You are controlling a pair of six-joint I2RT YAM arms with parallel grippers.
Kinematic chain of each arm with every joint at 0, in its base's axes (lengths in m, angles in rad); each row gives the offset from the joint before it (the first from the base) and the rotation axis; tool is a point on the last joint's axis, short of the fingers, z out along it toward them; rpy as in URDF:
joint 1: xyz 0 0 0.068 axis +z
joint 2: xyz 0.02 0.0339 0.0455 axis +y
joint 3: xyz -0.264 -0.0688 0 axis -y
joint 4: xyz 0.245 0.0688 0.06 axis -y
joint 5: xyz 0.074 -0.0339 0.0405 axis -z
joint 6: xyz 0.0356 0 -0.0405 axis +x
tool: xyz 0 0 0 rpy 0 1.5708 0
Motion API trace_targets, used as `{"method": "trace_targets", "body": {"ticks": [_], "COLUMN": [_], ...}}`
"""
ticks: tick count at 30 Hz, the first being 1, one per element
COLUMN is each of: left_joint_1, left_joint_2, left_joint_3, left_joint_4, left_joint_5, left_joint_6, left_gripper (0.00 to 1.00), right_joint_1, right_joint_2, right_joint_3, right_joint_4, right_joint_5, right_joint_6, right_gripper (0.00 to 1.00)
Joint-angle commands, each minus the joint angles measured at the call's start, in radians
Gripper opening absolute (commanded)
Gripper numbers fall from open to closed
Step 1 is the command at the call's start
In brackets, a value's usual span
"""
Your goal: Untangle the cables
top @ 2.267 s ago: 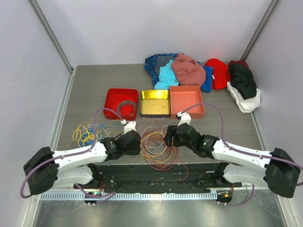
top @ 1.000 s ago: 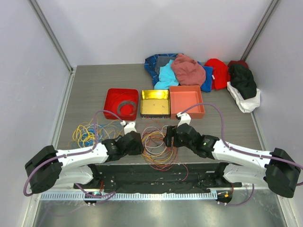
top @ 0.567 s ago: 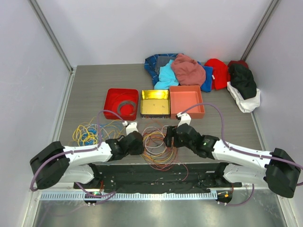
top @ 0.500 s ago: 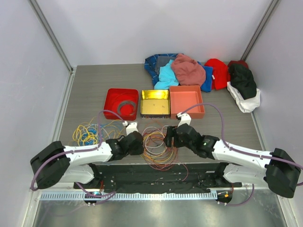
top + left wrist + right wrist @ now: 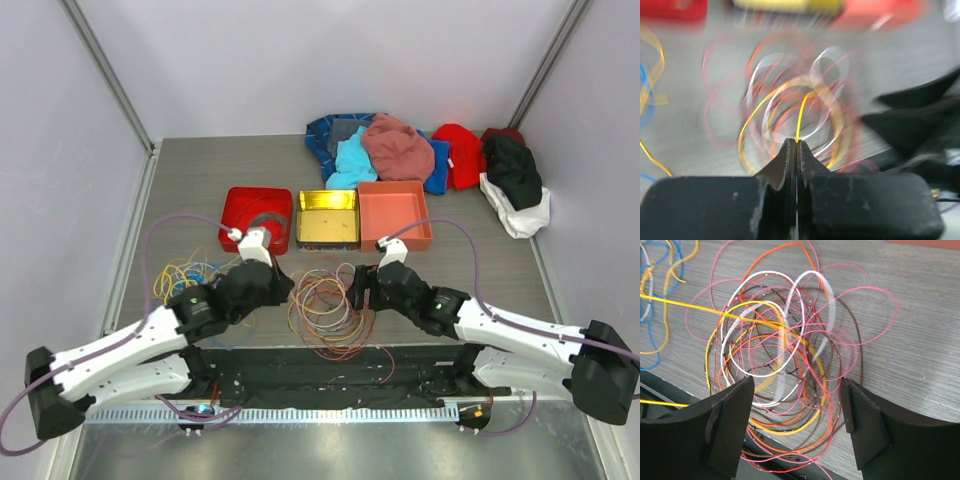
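Tangle of thin orange, pink, white and yellow cables (image 5: 325, 312) is heaped by the near edge of the grey table (image 5: 190, 190). One yellow strand (image 5: 799, 114) is pinched in the left gripper (image 5: 796, 146), and the right gripper (image 5: 797, 390) is spread wide above.

No text, label, brand mark, number or sign is legible in any view. The red tray (image 5: 240, 193), yellow tray (image 5: 327, 228) and orange tray (image 5: 395, 215) show plain surfaces. The left wrist view is motion-blurred.

Left tool (image 5: 796, 143) pinched, right tool (image 5: 797, 390) spread.
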Motion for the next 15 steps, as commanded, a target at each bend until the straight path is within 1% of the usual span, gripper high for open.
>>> {"method": "trace_targets", "body": {"ticks": [1,2,4,5,9,15], "left_joint_1": [-0.004,-0.004,-0.004,-0.004,-0.004,-0.004], "left_joint_2": [-0.055,-0.052,-0.044,-0.034,0.014,0.124], "left_joint_3": [0.217,0.282,0.34,0.395,0.54,0.783], "left_joint_4": [-0.147,-0.157,-0.164,-0.162,-0.154,-0.131], "left_joint_5": [-0.12,-0.123,-0.123,-0.126,-0.135,-0.123], "left_joint_6": [0.152,0.191,0.23,0.262,0.348,0.475], "left_gripper": [0.0,0.0,0.0,0.0,0.0,0.0], "right_joint_1": [0.006,0.005,0.006,0.005,0.006,0.006], "right_joint_2": [-0.057,-0.066,-0.1,-0.117,-0.207,-0.262], "right_joint_3": [0.052,0.061,0.065,0.072,0.098,0.125], "right_joint_4": [0.012,0.016,0.019,0.027,0.021,0.01], "right_joint_5": [0.017,0.016,0.019,0.02,0.033,0.033], "right_joint_6": [-0.031,-0.034,-0.043,-0.046,-0.072,-0.089], "right_gripper": [0.8,0.82,0.83,0.84,0.84,0.84]}}
